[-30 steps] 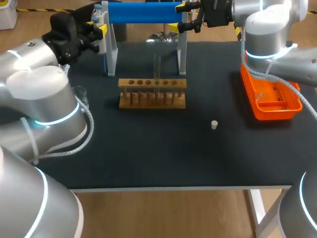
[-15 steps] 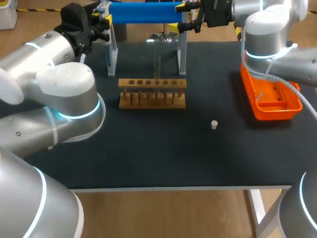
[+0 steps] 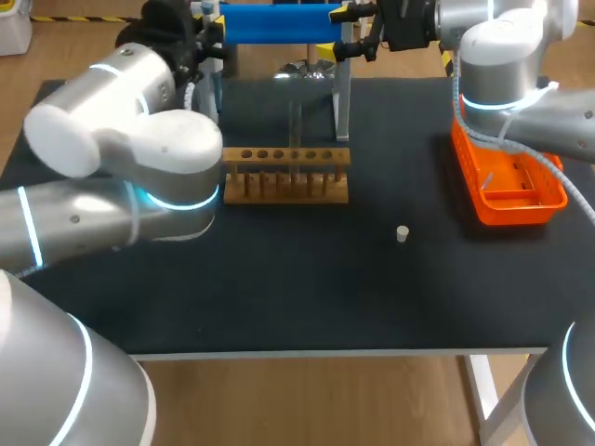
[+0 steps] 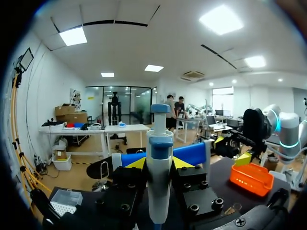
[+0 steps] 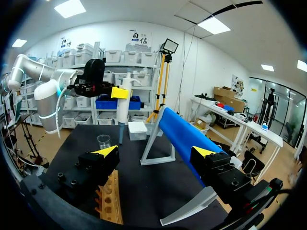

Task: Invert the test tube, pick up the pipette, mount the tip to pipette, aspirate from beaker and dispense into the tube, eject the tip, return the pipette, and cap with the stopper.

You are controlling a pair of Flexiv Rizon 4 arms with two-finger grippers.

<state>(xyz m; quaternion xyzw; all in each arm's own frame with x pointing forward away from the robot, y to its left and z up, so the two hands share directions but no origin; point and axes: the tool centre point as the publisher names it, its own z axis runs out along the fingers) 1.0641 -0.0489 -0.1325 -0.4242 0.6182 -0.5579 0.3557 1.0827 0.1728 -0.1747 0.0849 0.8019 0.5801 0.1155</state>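
Seen from the head view, the left pincer (image 3: pixel 209 28) is at the left end of the blue-barred stand (image 3: pixel 279 23) and the right pincer (image 3: pixel 346 28) at its right end. The stopper (image 3: pixel 402 234) lies on the worktop (image 3: pixel 279 288) in front of the stand. In the left wrist view, the pipette (image 4: pixel 159 191) is pinched upright in the left pincer. In the right wrist view, the right pincer is spread wide and nothing is held.

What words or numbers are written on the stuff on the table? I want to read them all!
No text can be read on anything on the table.
On the pipette: no readable print on its white and blue body.
On the wooden test tube rack: plain, no marks.
On the orange tray: nothing legible.
On the white stopper: too small to tell.
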